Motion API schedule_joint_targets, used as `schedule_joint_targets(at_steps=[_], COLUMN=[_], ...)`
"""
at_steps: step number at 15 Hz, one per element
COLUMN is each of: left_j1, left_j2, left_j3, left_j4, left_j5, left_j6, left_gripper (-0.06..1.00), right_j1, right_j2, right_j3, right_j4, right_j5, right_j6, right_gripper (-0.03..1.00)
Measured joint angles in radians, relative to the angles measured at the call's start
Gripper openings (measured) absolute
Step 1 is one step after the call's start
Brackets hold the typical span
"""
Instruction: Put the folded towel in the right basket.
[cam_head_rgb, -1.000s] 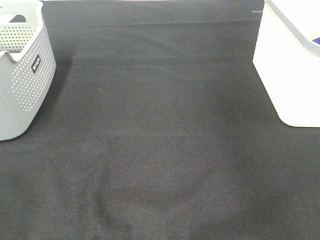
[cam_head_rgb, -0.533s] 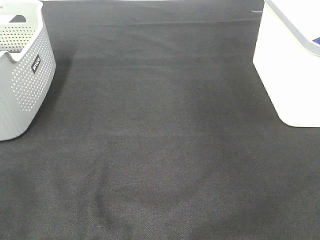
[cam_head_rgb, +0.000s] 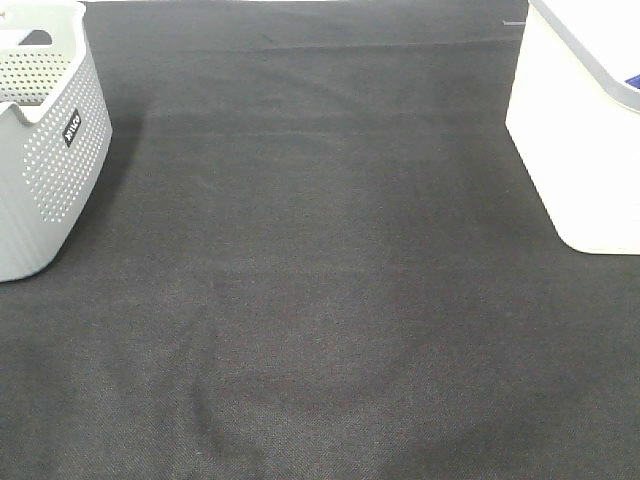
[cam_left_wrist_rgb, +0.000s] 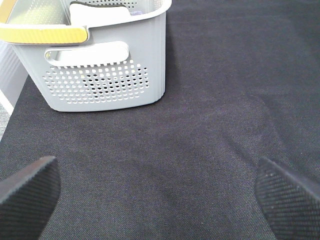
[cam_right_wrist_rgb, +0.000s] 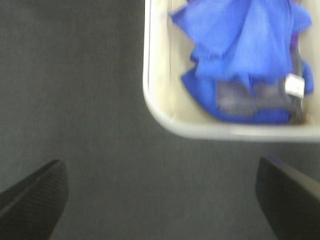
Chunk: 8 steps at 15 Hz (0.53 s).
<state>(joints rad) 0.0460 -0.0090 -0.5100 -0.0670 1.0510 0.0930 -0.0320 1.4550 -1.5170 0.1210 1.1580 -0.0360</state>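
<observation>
Upper left of the high view: a grey perforated basket (cam_head_rgb: 45, 150) holding a yellow-edged item (cam_left_wrist_rgb: 45, 34), unclear what. The left gripper (cam_left_wrist_rgb: 160, 195) hangs spread wide over the black cloth (cam_head_rgb: 320, 300). Upper right: the white basket (cam_head_rgb: 575, 140) holds the blue towel (cam_right_wrist_rgb: 240, 45). The right gripper (cam_right_wrist_rgb: 160, 195) is spread wide, empty.

Blue towel (cam_right_wrist_rgb: 250, 40), white basket (cam_head_rgb: 580, 150), grey perforated basket (cam_head_rgb: 45, 170), black woven cloth (cam_head_rgb: 320, 300)

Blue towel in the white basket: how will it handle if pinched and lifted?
Likely floppy: the blue towel lies in loose bunched folds in the white basket, so it should drape and unfold. Probably light, not slippery: it looks like soft cloth. A pinch may catch one layer only.
</observation>
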Motion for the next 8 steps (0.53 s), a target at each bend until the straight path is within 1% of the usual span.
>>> schedule_joint_targets(at_steps=[2,3,4,5,6,8], left_j1=[0.000,0.000,0.000,0.000,0.000,0.000], left_j2=[0.000,0.000,0.000,0.000,0.000,0.000], left_j3=[0.000,0.000,0.000,0.000,0.000,0.000], left_j4=[0.000,0.000,0.000,0.000,0.000,0.000], left_j5=[0.000,0.000,0.000,0.000,0.000,0.000], left_j6=[0.000,0.000,0.000,0.000,0.000,0.000], left_gripper=[0.99,0.99,0.99,0.99,0.99,0.99], right_j1=[0.000,0.000,0.000,0.000,0.000,0.000], right_j2=[-0.215,-0.306,-0.441,-0.488,-0.609,-0.757], right_j3=[0.239,0.336,0.465,0.506,0.607,0.721], right_j4=[0.000,0.000,-0.002,-0.002,-0.002,-0.002], right_j5=[-0.085,-0.118,-0.136,-0.136,-0.136,-0.136], right_j6=[0.001,0.001,0.001,0.001,0.001,0.000], right_gripper=[0.98,0.98,0.98,0.98,0.98,0.98])
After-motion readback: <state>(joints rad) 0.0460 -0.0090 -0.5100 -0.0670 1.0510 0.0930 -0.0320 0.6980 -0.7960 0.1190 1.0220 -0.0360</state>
